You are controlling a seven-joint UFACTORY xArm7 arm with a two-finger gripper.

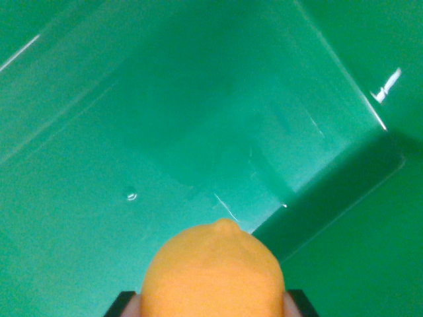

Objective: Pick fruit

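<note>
Closest to me, at the bottom edge of the wrist view, sits the orange fruit (213,274), rounded and matte, with a small nub at its top pointing away from me. It fills the space between my two dark fingertips (121,305), whose corners just show on either side of it at the frame's lower edge. My gripper (211,309) is closed onto the fruit, the jaws spread only as wide as the fruit's own body, and the fruit sits centred between them, which I judge to be a steady hold and not a pinch at one edge. Beyond the fruit lies the green plastic bin (386,132), its walls opaque and themselves green. I can read the bin mainly by its glints: a bright highlight on the rim toward the wrist view's right, a long faint edge running up the left, and a corner seam just past the fruit's nub. The bin's floor looks bare apart from a tiny speck or droplet. The fruit hangs above the floor. The bin's own green side wall rises at the lower right.
</note>
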